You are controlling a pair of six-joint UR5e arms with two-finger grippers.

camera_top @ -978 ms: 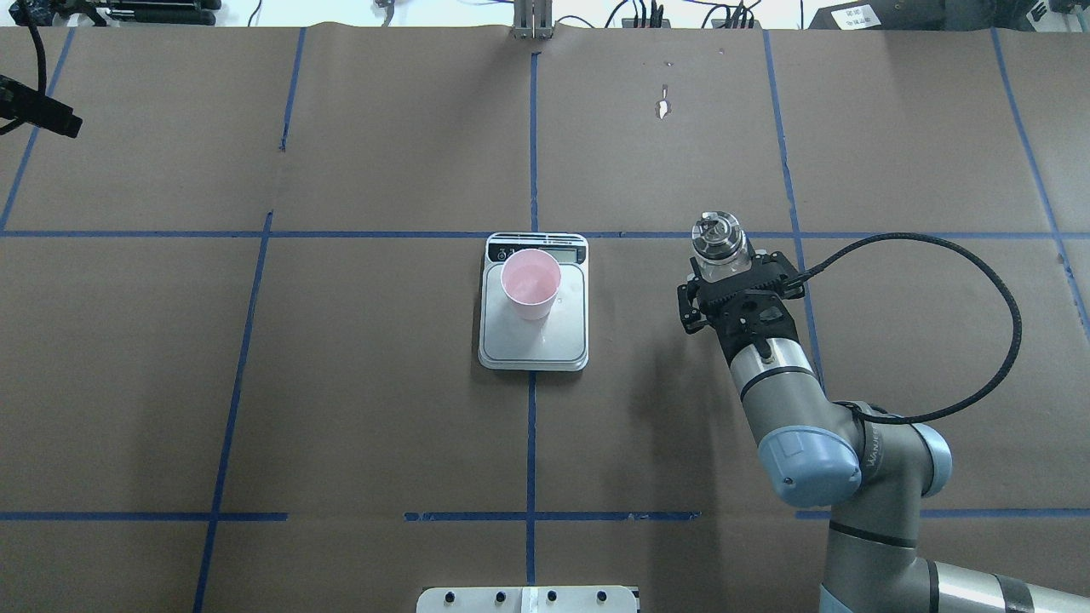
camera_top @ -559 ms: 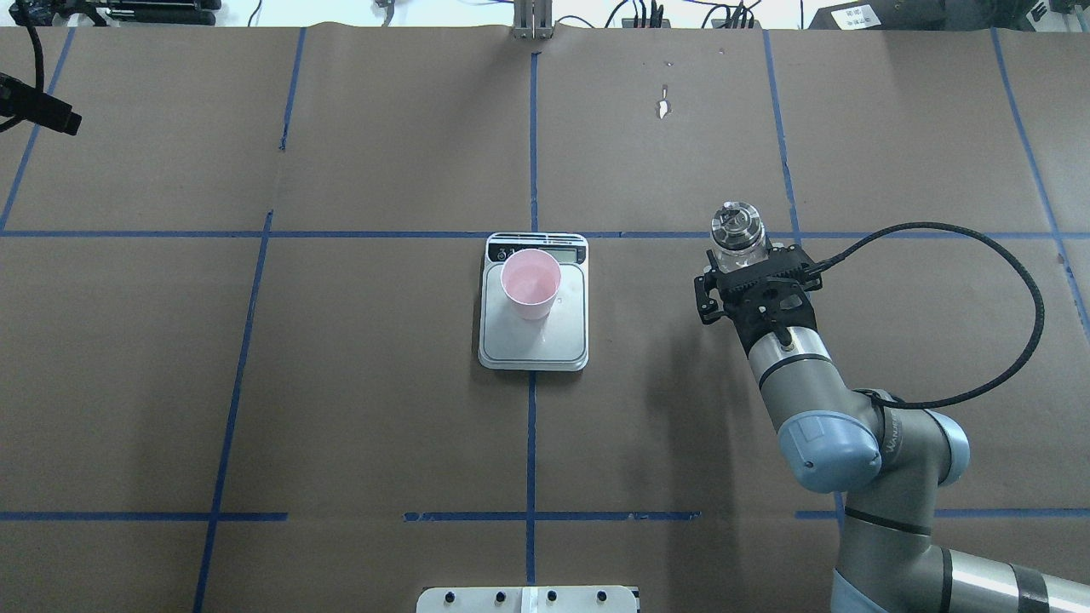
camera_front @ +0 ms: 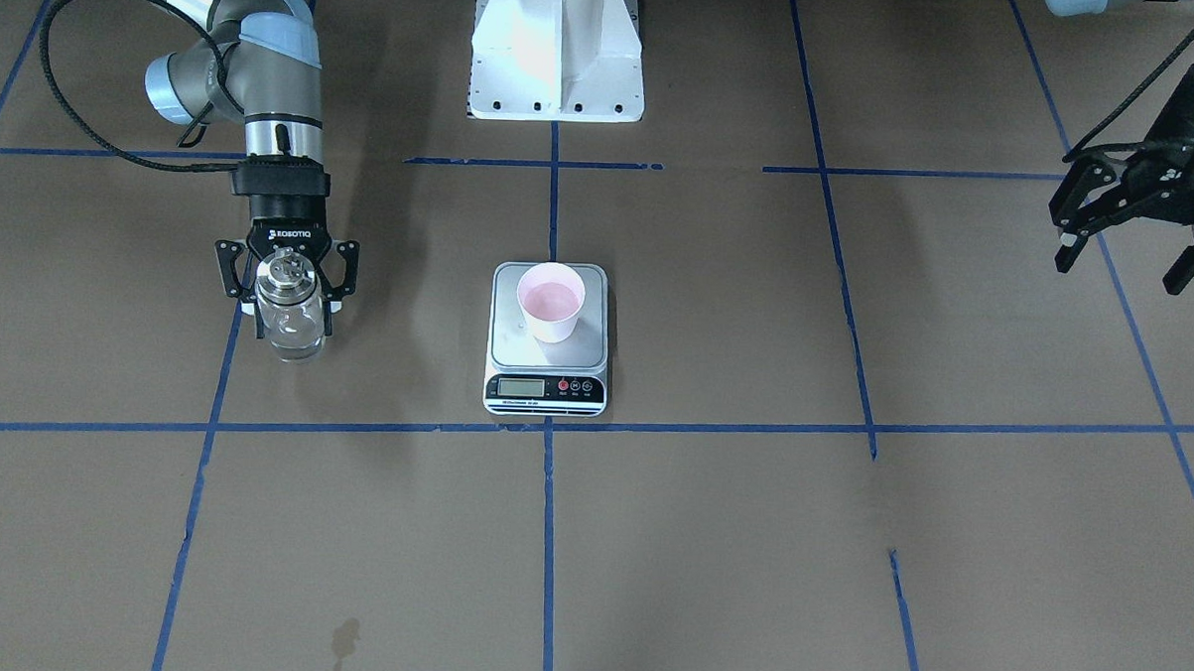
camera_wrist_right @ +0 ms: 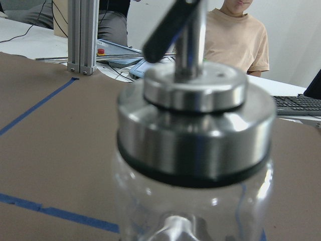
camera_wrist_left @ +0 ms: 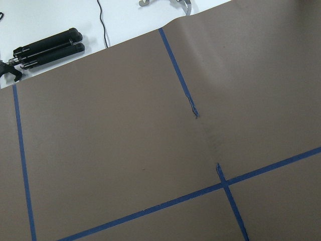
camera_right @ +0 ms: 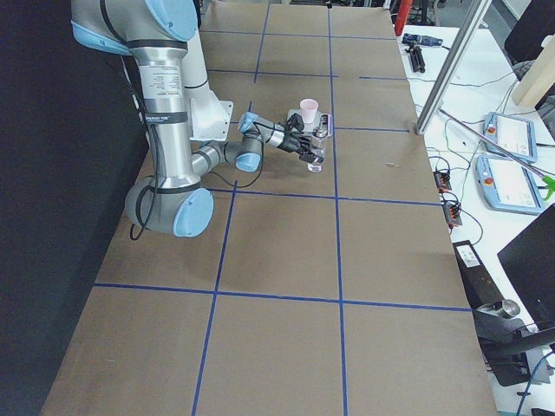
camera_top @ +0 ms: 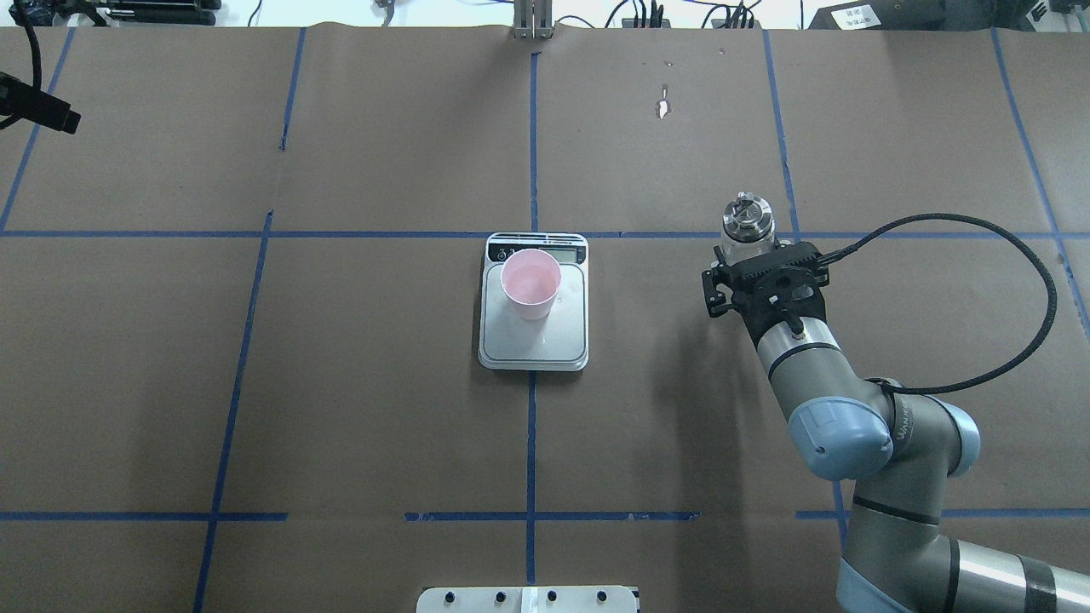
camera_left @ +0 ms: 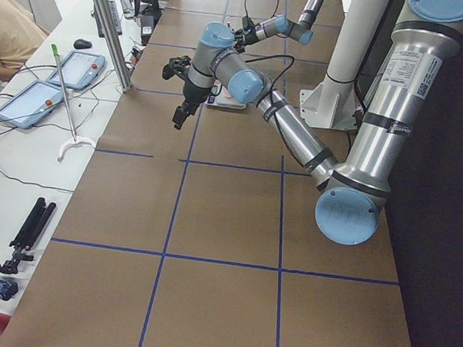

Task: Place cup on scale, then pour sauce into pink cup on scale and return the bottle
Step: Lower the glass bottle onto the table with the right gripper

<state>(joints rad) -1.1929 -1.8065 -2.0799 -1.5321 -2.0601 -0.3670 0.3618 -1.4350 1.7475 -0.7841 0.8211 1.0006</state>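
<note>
The pink cup [camera_top: 530, 283] stands upright on the silver-grey scale [camera_top: 534, 342] at the table's middle; both also show in the front view, cup [camera_front: 551, 301] and scale [camera_front: 547, 359]. My right gripper [camera_top: 753, 252] is shut on the clear glass bottle [camera_top: 748, 223], holding it upright to the right of the scale and apart from it. In the front view the bottle [camera_front: 291, 317] hangs between the right gripper's [camera_front: 290, 305] fingers, low over the paper. Its metal cap [camera_wrist_right: 195, 120] fills the right wrist view. My left gripper [camera_front: 1124, 257] is open and empty, far off to the side.
Brown paper with blue tape lines covers the table. The white robot base [camera_front: 557, 46] stands at the near edge. A small wet spot marks the paper beyond the bottle. Tablets and cables [camera_right: 507, 165] lie past the table's far edge.
My right arm has carried the bottle to the right and slightly farther from me, away from the scale, and set it more upright. The cup and scale have not moved.
</note>
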